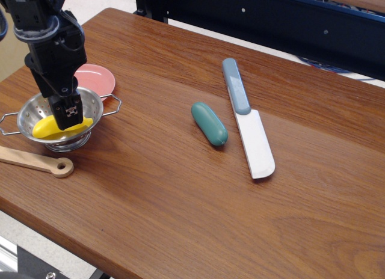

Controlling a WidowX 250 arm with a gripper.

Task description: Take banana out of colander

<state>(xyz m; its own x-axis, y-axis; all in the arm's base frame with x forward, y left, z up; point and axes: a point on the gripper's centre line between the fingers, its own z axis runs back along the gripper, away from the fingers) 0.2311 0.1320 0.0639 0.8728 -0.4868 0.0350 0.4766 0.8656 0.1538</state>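
Observation:
The yellow banana (43, 128) lies inside the shiny steel colander (30, 113) at the left of the table. My gripper (61, 113) hangs from the black arm, straight over the colander bowl. Its fingers (70, 112) reach down to the banana's right half and stand apart around it, so it looks open. The near finger hides the middle of the banana. I cannot tell whether the pads touch the banana.
A pink plate (96, 79) sits just behind the colander. A wooden spoon handle (42, 163) lies in front of it. A teal capsule-shaped object (209, 123) and a knife with a grey-blue handle (248, 124) lie mid-table. The table's front edge is near the colander.

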